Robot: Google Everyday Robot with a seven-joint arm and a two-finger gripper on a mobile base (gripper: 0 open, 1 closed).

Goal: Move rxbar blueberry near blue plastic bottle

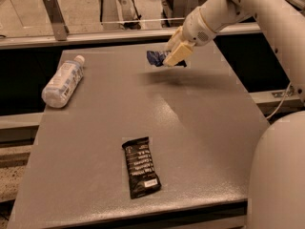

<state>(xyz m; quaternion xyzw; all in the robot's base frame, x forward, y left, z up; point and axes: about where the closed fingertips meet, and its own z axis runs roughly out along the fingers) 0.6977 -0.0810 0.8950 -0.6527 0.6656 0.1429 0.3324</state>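
The rxbar blueberry (155,57) was pinched in the gripper (172,59), held above the desk (205,128) near the middle of its far edge, a little toward the far right corner. Its dark blue wrapper stuck out to the left of the cream-coloured fingers (177,53), which were clamped on it. A soft shadow lay on the grey surface just below and to the right of the bar. The white arm (224,11) reached in from the right side, over the far right corner.

The blue plastic bottle (62,81) lay on its side at the far left corner, its white cap pointing toward the far edge, well apart from the bar. A larger black wrapped bar (140,166) lay flat near the middle of the near edge, its long side running roughly from far to near.
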